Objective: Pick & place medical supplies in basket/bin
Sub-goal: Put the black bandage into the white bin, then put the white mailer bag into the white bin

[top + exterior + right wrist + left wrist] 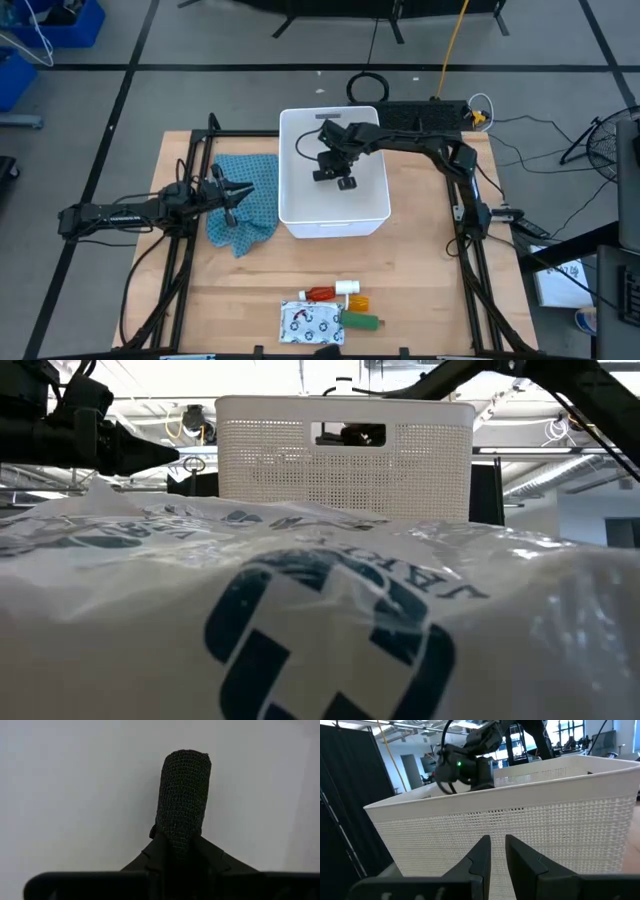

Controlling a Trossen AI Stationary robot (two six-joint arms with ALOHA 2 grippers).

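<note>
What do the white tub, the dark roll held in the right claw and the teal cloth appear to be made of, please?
White tub: likely moulded plastic, matte, with fine perforated woven-look walls and a smooth rim.
Dark roll: probably elastic bandage wrap; a crinkled mesh texture shows. It sits pinched in the right claw.
Teal cloth: seemingly soft woven fabric, lying rumpled beside the tub.

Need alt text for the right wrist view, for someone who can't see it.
The right gripper is shut on a dark roll of mesh-textured wrap, which stands out past its fingers. Behind it is only the plain white inside of the bin.
</note>
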